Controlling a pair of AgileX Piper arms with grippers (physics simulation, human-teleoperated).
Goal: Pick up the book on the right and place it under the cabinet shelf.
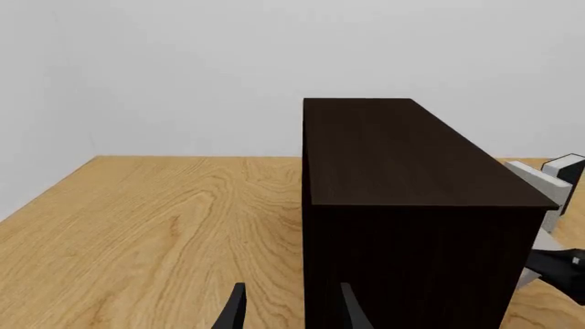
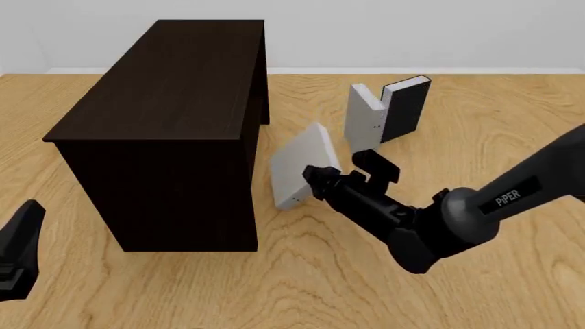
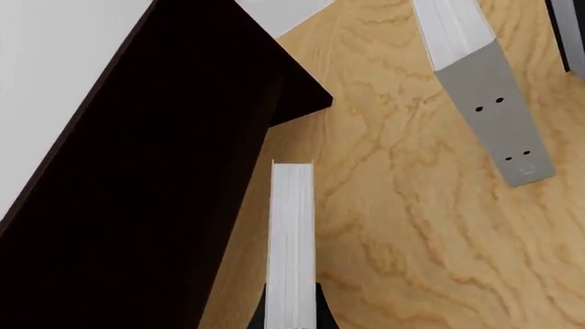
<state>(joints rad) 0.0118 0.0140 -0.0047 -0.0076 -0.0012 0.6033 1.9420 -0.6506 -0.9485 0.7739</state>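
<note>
The carry step is under way: the right gripper (image 2: pixel 316 179) is pinching the book (image 2: pixel 300 173) by its near edge and holding it tilted, just to the right of the cabinet shelf (image 2: pixel 174 116). In the right wrist view the book (image 3: pixel 292 240) is running straight out from between the fingertips, page edge showing, with the dark cabinet wall (image 3: pixel 137 205) close alongside and wood grain visible in the gap between them. Whether the book's lower corner is touching the table (image 2: pixel 366 274) or hanging just above it, I cannot tell.

Judging by this, the grasp is done and the placing is not — the next move is calling for the book to be steered left into the opening beneath the cabinet's top, probably with the tilt adjusted so it clears the side panel instead of bumping it.

Two other books are standing further off to the right: a light-grey one (image 2: pixel 363 120) and a black-covered one (image 2: pixel 405 110), well apart from the held book.

The left gripper (image 1: pixel 288 312) is sitting idle at the near left with its fingers spread — nothing between them, pointing at the cabinet's near end
</note>
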